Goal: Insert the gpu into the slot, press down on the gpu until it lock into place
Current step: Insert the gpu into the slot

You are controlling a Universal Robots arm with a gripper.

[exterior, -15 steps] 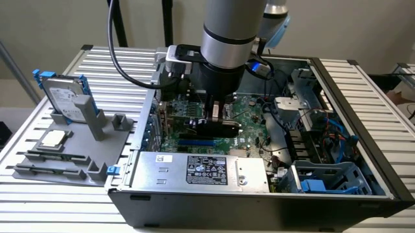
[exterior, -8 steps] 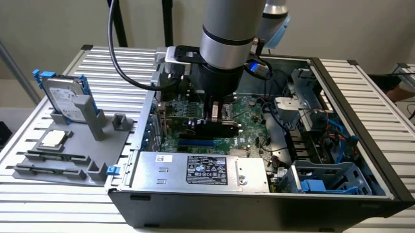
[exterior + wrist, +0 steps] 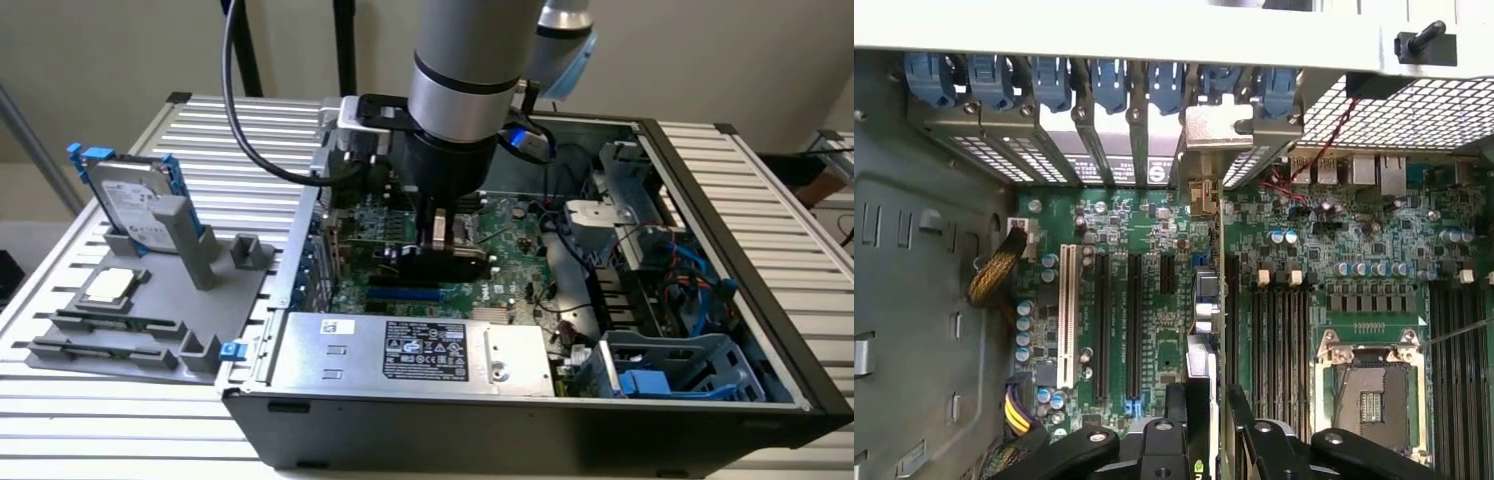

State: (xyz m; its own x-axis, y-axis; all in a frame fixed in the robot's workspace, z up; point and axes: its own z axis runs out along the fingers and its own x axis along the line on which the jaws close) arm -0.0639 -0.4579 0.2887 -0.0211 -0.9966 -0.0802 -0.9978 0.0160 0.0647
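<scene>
My gripper (image 3: 441, 245) reaches down into the open computer case and is shut on the gpu (image 3: 461, 265), a black card held on edge over the green motherboard. In the wrist view the gpu (image 3: 1200, 360) runs as a thin edge away from my two black fingers (image 3: 1172, 425), and its silver bracket (image 3: 1219, 130) lies by the rear slot covers. The slot (image 3: 407, 297) shows as a bright-blue strip just below the card's lower edge in the exterior view. In the wrist view the card covers it. I cannot tell whether the card's edge touches it.
A silver power-supply box (image 3: 414, 350) fills the case's near side. Black memory slots (image 3: 1279, 340) and the processor socket (image 3: 1369, 395) lie beside the card, with a white slot (image 3: 1066, 315) on its other side. A hard drive (image 3: 134, 205) stands on a grey fixture at the exterior view's left.
</scene>
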